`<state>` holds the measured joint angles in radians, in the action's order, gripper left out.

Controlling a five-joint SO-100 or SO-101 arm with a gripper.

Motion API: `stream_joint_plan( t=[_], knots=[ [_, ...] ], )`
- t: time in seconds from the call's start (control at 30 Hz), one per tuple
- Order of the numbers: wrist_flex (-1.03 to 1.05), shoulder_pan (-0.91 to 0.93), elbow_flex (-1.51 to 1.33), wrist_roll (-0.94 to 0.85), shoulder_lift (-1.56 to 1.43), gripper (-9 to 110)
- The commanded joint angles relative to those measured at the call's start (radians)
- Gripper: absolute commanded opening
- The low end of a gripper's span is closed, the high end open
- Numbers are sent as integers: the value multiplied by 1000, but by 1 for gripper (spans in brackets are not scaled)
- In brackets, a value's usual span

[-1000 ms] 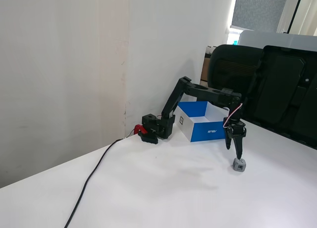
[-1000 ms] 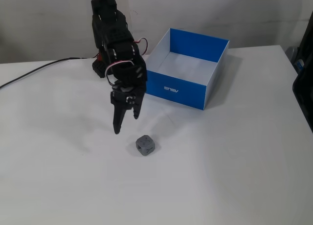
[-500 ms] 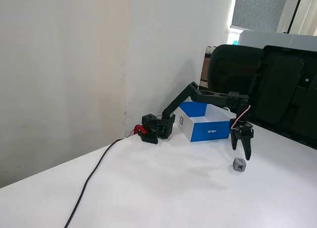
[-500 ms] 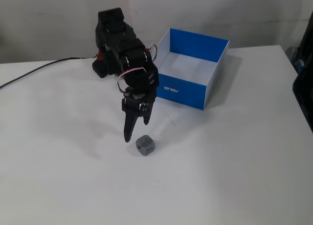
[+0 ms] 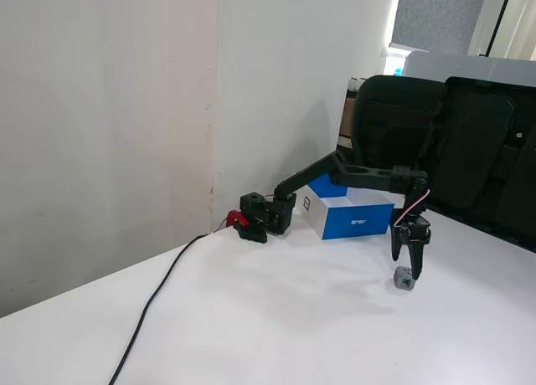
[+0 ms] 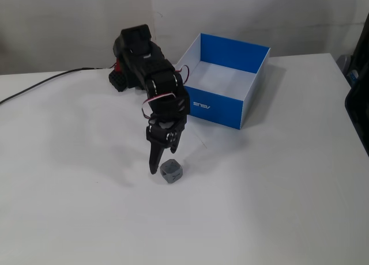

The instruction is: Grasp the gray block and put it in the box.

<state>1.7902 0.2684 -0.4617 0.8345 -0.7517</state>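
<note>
The gray block [image 6: 171, 171] is a tiny cube lying on the white table in front of the box [image 6: 216, 106], also seen as the gray block [image 5: 404, 278] in the other fixed view. The box [image 5: 352, 222] is bright blue outside, white inside, and holds nothing that I can see. My gripper [image 6: 162, 161] points down with its jaws open, right at the block: the long finger's tip reaches the table at the block's left side, the other finger sits above the block's far edge. The gripper [image 5: 405, 264] hangs just over the cube here too.
The arm's base [image 5: 260, 216] with a red part stands by the wall. A black cable [image 6: 34, 89] runs off to the left across the table. Black office chairs [image 5: 402, 121] stand behind the table's far edge.
The arm stretched further out and lowered. The gripper moved from left of and above the block to right over it. The block has not moved.
</note>
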Motion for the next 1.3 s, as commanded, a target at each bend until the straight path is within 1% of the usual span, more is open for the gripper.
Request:
stream_joint_plan(
  t=[0.0,0.1,0.33,0.47,0.53,0.63,0.87,1.03,1.17,1.27],
  knots=[
    [57,17,164,9,15,35],
    [94,15,262,9,64,34],
    [95,6,253,8,72,34],
    [95,5,252,5,81,32],
    [95,6,252,2,84,28],
    [95,9,255,-5,91,18],
    [95,14,255,-5,107,20],
    [95,12,259,-5,120,18],
    [95,9,261,-8,129,11],
    [95,5,261,-8,130,0]
  ],
)
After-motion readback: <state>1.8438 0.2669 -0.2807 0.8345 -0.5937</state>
